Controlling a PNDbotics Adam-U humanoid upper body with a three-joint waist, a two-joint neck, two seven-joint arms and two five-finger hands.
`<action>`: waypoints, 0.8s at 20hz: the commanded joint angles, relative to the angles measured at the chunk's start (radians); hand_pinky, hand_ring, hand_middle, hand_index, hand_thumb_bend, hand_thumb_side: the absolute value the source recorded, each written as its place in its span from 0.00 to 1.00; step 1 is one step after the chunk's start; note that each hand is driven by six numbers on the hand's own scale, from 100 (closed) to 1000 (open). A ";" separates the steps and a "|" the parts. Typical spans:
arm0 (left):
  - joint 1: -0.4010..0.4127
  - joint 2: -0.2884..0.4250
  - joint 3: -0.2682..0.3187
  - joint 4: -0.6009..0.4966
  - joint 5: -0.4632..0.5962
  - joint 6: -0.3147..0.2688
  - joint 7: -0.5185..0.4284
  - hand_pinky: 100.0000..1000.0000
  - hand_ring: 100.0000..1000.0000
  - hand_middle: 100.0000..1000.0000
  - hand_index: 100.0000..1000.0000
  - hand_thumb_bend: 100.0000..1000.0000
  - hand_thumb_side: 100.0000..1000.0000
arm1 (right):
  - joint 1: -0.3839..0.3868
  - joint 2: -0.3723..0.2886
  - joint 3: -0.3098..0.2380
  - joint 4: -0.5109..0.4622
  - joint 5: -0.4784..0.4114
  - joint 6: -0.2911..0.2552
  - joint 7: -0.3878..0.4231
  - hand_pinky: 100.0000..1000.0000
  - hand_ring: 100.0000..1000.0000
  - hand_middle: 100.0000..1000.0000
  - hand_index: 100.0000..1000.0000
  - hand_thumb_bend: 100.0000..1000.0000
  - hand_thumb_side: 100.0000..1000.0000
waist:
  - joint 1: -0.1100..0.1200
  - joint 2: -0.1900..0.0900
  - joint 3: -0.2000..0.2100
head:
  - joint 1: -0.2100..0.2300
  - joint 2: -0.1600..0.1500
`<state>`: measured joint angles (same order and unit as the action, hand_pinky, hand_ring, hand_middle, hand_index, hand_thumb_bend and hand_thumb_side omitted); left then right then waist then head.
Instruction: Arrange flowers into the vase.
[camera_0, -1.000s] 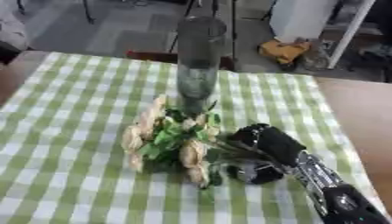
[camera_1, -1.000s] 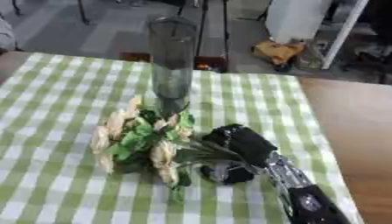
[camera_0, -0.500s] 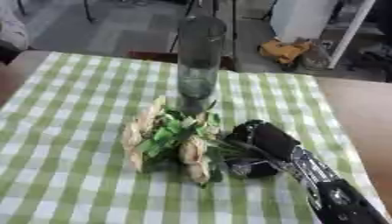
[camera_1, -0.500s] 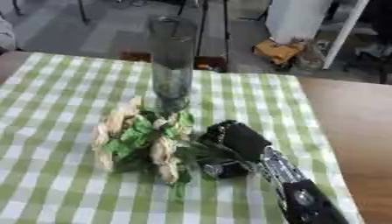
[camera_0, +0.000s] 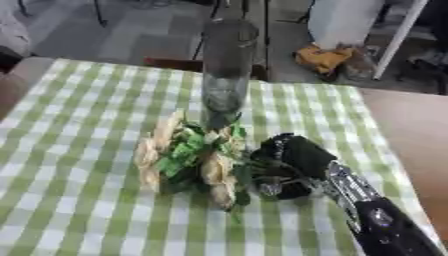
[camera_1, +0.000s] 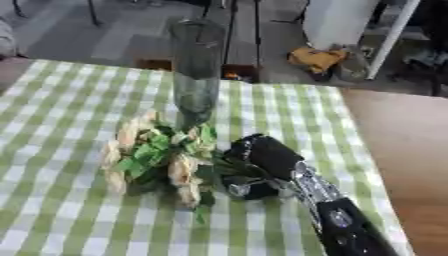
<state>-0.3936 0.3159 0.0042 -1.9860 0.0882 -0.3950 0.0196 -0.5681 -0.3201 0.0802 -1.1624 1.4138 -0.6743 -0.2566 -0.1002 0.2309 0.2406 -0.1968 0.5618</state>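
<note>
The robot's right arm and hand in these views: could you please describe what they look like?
The right hand is glossy black and rounded, with small silver parts showing on its underside. Behind it the forearm is black too, carrying a band of silver metal joint pieces near the wrist and a round silver fitting further back. No cables or markings can be made out. The left arm is not in view.

Flower stems hidden under right robot hand; finger curl around them blurred, unclear. Right forearm cut off at bottom edge. Vase base behind blooms.

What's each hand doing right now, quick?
Right hand: fingers curled around the stems of the cream-and-green artificial flower bunch lying on the green checked tablecloth.
Left hand: not in view.
</note>
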 joint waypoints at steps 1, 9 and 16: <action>-0.010 0.007 0.001 -0.014 0.006 0.000 -0.003 0.62 0.86 0.91 0.99 0.00 0.88 | -0.021 -0.017 -0.004 0.008 0.015 -0.002 -0.010 0.41 0.33 0.37 0.67 0.12 0.70 | 0.007 -0.015 0.001 | -0.006 -0.002; -0.010 0.006 0.000 -0.014 0.008 0.000 -0.006 0.62 0.86 0.91 0.99 0.00 0.88 | -0.028 -0.013 -0.009 0.047 0.020 -0.013 0.002 0.55 0.40 0.39 0.61 0.09 0.69 | 0.009 -0.014 0.002 | -0.009 -0.007; -0.009 0.005 0.000 -0.014 0.008 0.002 -0.006 0.62 0.86 0.90 0.98 0.00 0.88 | -0.031 -0.012 -0.011 0.066 0.001 -0.007 0.018 0.44 0.29 0.30 0.53 0.05 0.66 | 0.007 -0.013 0.004 | -0.008 -0.008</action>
<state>-0.3936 0.3155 0.0039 -1.9860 0.0957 -0.3931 0.0156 -0.5907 -0.3200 0.0736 -1.1063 1.4154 -0.6839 -0.2471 -0.1002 0.2309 0.2420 -0.2034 0.5616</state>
